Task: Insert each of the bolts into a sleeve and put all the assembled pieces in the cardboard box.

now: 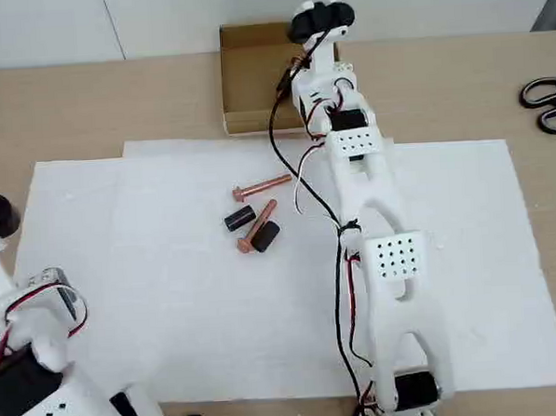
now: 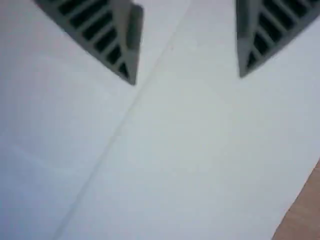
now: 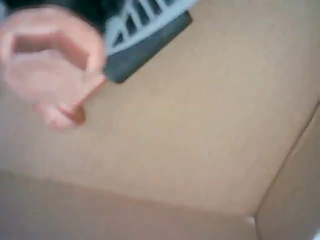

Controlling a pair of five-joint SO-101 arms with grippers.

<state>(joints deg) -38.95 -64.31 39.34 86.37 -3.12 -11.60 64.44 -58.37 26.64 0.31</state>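
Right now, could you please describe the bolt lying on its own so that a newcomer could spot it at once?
Find the white paper sheet covering the table, then the little cluster of copper and black pieces near its middle. The lone bolt is the piece of that cluster nearest the cardboard box; unlike the other bolt, it has no black sleeve touching it.

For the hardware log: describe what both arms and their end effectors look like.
The right arm and left arm are white plastic with perforated panels, black servos, and red and black cables. The left end effector has dark, slatted, pointed fingers.
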